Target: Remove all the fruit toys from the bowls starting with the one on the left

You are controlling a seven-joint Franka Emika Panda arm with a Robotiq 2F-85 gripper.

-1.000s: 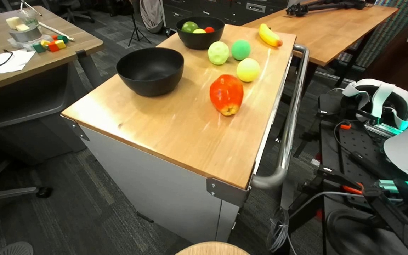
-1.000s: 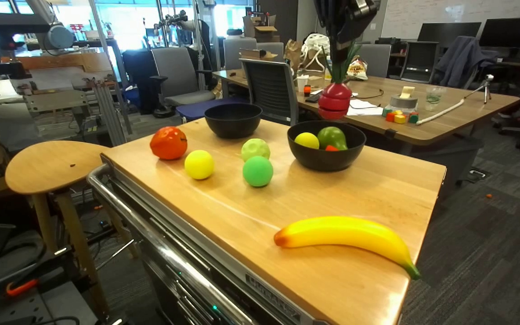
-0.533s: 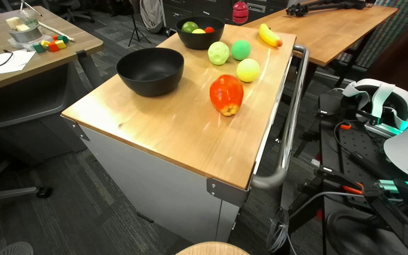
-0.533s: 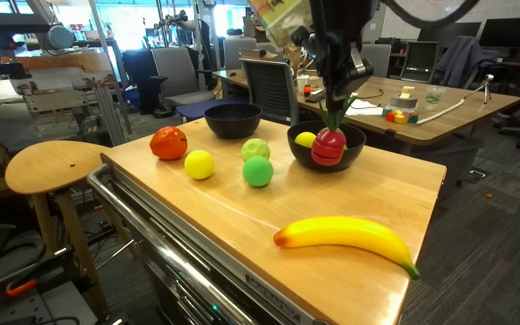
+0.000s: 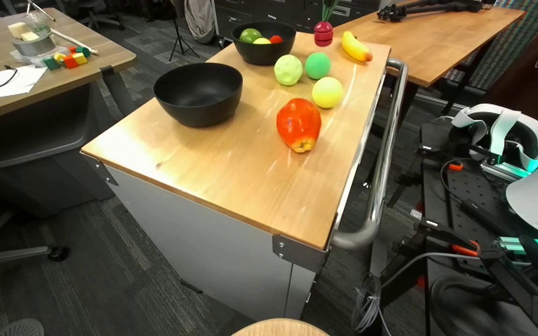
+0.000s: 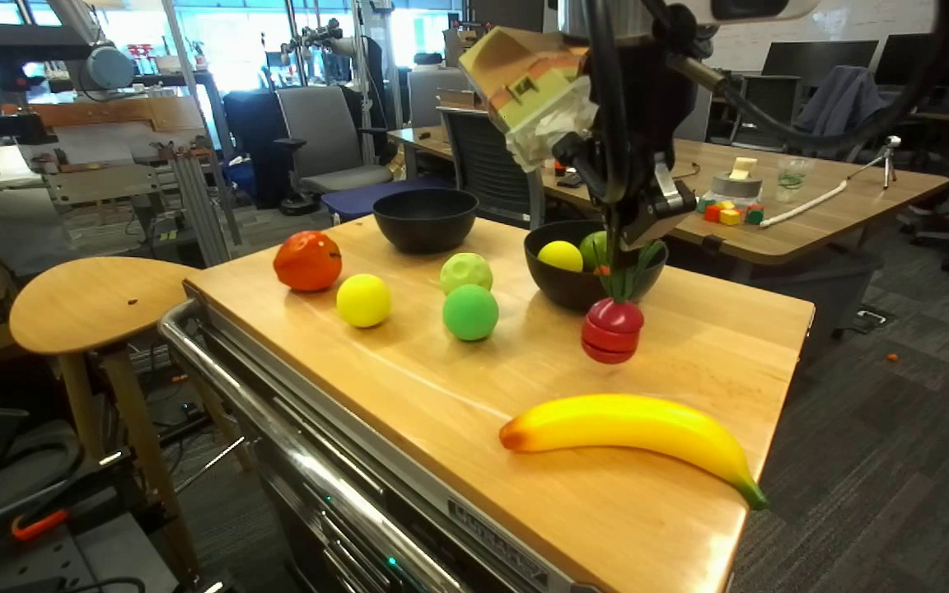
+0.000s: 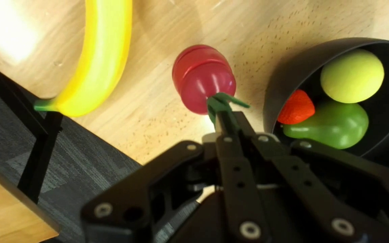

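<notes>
A small dark-red fruit toy with green leaves is upright over the wooden top, between a black bowl and the banana. My gripper is shut on its leaves, as the wrist view shows. Whether its underside touches the wood I cannot tell. Inside that bowl are a yellow-green ball, a green pear-like fruit and a small red one. Nothing lies in the other black bowl. On the wood rest a red-orange fruit, a yellow ball, a green ball and a light-green one.
A metal handle rail runs along one side of the cart. A wooden stool stands by its end. Beyond the bowls is a table with small blocks and papers. Another desk stands past the banana's end.
The arm has come down with the dark-red toy, from above the filled bowl to low over the wood between bowl and banana. The other fruits and both bowls stayed put.
</notes>
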